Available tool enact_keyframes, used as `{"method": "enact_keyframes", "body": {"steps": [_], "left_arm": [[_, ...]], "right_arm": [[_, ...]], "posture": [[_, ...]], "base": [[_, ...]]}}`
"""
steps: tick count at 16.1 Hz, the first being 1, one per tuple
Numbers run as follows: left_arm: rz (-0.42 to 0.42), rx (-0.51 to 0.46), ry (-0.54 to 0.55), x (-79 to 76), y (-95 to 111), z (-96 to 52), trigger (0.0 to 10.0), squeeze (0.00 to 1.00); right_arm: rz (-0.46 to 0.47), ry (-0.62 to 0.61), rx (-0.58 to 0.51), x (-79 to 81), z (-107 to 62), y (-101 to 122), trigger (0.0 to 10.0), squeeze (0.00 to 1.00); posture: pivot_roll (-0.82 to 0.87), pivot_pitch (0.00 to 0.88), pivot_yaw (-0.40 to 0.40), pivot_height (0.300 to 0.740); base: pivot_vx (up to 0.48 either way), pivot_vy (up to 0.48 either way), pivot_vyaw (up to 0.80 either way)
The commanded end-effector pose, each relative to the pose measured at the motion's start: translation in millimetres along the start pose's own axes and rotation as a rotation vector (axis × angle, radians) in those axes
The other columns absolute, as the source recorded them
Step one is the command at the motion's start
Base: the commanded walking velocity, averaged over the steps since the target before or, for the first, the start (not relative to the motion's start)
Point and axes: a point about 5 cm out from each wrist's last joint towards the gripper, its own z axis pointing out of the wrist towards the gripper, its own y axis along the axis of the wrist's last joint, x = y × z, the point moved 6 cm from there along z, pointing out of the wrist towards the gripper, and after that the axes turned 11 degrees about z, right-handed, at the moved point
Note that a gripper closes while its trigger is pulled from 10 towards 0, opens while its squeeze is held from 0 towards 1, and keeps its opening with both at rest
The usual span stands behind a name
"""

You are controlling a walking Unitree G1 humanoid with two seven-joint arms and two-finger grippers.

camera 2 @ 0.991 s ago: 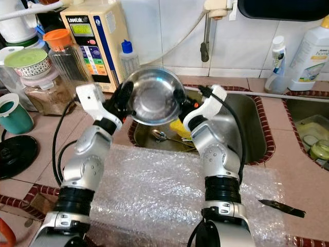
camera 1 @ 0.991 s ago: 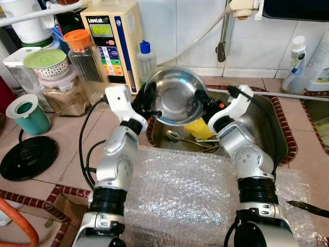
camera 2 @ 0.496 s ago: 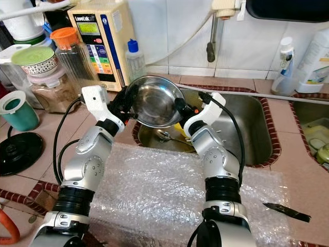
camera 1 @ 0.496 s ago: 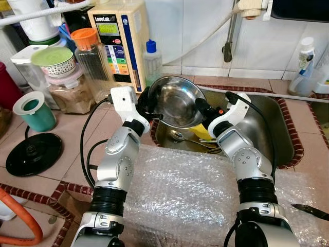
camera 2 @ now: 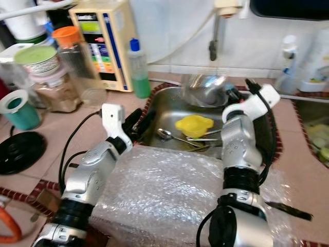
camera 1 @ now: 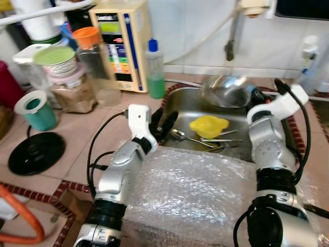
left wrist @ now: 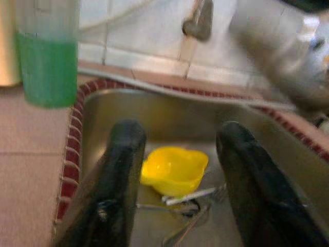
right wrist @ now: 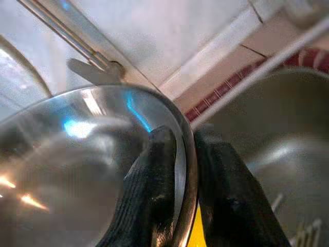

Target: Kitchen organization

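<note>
Right gripper: its two black fingers pinch the rim of the steel bowl, one finger inside the rim and one outside.
Steel bowl: held tilted above the far part of the sink, close to the tiled back wall; blurred in the head views.
Left gripper: fingers spread apart with nothing between them, at the sink's near left corner, pointing across the basin.
Sink contents: a yellow bowl sits on the bottom, with a spoon and other cutlery lying just beside it.
Bubble wrap: a sheet spread over the counter in front of the sink, under both forearms.
Green bottle: upright with a blue cap, on the counter just left of the sink's far corner.
Left counter: a cream appliance against the wall, an orange-lidded jar, a green-lidded container, a teal cup and a black round lid lying flat.
</note>
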Motion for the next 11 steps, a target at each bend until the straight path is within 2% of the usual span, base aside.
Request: {"method": "enact_keyframes", "body": {"steps": [1,5,6,8,9,11], "left_arm": [[0.04,0.03,-0.041,-7.5,-2.8,-2.9,10.0,1.0],[0.105,0.126,-0.115,-13.0,-17.7,-9.3,10.0,1.0],[0.131,0.15,-0.127,-12.6,-20.6,-10.9,10.0,1.0],[0.148,0.171,-0.123,-10.0,-22.2,-12.0,10.0,1.0],[0.162,0.177,-0.128,-9.4,-21.8,-13.3,10.0,1.0],[0.182,0.191,-0.136,-8.0,-21.3,-15.4,10.0,1.0]], "right_arm": [[-0.02,-0.017,0.031,-1.0,-0.9,-15.1,0.0,0.0],[-0.139,-0.054,0.011,-13.2,2.7,-18.7,0.0,0.0],[-0.258,-0.05,-0.002,-16.5,4.1,-18.6,0.0,0.0],[-0.386,-0.063,-0.008,-23.1,5.0,-19.5,0.0,0.0],[-0.486,-0.074,-0.019,-28.1,6.1,-18.2,0.0,0.0],[-0.571,-0.089,-0.015,-35.5,7.3,-18.7,0.0,0.0]], "posture": [[-0.01,0.0,0.115,0.74],[0.0,0.0,0.128,0.74],[0.01,0.0,0.135,0.74],[0.01,0.0,0.135,0.74],[0.01,0.0,0.135,0.74],[0.02,0.0,0.142,0.74]], "base": [[0.0,0.0,0.0],[0.0,0.0,0.0],[0.0,0.0,0.0],[0.0,0.0,0.0],[0.0,0.0,0.0],[0.0,0.0,0.0]]}}
